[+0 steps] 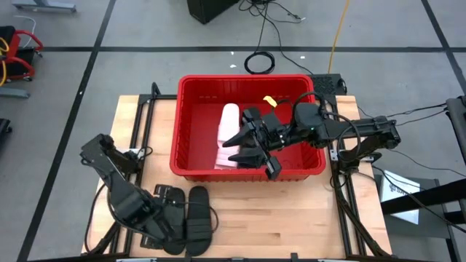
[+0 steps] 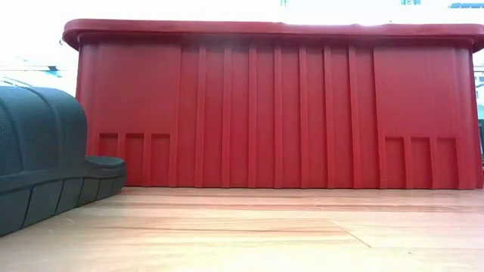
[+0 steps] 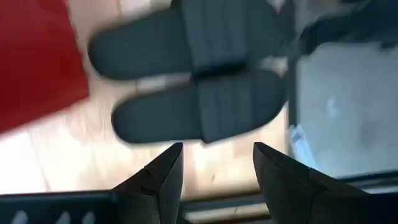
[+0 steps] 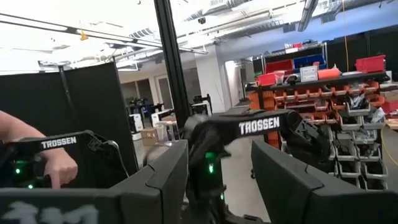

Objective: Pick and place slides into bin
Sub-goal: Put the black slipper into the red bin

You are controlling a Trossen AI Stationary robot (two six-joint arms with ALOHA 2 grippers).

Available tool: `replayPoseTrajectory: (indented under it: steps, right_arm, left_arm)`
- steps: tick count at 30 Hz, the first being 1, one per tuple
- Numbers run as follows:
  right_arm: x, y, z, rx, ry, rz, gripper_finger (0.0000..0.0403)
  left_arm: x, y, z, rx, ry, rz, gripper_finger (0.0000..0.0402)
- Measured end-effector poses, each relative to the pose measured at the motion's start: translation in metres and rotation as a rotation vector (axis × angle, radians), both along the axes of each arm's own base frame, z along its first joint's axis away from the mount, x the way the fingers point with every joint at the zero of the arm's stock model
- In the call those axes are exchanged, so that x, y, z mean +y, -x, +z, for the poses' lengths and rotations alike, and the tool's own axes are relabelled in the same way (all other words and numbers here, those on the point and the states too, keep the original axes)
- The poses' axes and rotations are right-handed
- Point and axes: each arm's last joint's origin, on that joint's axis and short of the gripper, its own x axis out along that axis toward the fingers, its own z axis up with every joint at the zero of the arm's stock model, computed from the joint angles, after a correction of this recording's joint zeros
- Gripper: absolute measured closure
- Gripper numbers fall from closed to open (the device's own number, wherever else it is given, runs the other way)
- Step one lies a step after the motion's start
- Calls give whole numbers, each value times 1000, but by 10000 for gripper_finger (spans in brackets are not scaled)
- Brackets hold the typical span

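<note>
High view: red bin (image 1: 191,156) at tabletop (image 1: 306,218) centre, pale slide (image 1: 228,124) lying inside.
Right tool (image 1: 247,145) over bin interior, fingers spread, nothing held.
Left tool (image 1: 177,231) at near-left tabletop edge, over two black slides (image 1: 198,218) lying side by side just in front of the bin.
Left wrist view: left tool (image 3: 217,163) released, fingers parted and empty, poised short of nearer black slide (image 3: 199,109); second black slide (image 3: 186,43) touching or just beside it.
Right wrist view: room beyond, a person's hand (image 4: 59,167) on another arm.
Risk, as judged: slides lying close together, so a finger likely to catch the neighbour or drag both; grip on the sole edge instead of the strap likely to slip during lift; bin wall close by, collision possible on transfer.
</note>
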Motion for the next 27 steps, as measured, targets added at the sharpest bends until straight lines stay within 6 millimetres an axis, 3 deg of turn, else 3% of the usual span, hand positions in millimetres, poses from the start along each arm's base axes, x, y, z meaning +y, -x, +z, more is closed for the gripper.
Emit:
replayPoseTrajectory:
  steps: [5, 9, 19, 27]
  right_arm:
    - [0, 0, -2, 19, 4, 0, 236]
    - [0, -1, -2, 24, 5, 0, 236]
    - [0, -1, -2, 22, 5, 0, 236]
    - [0, -1, -2, 23, 3, -1, 236]
  left_arm:
    - [3, 11, -34, 37, 17, -1, 215]
    - [10, 18, -47, -62, 132, 23, 215]
    - [36, 43, -87, -119, 323, 110, 215]
    - [43, 49, -139, -65, 365, 170, 215]
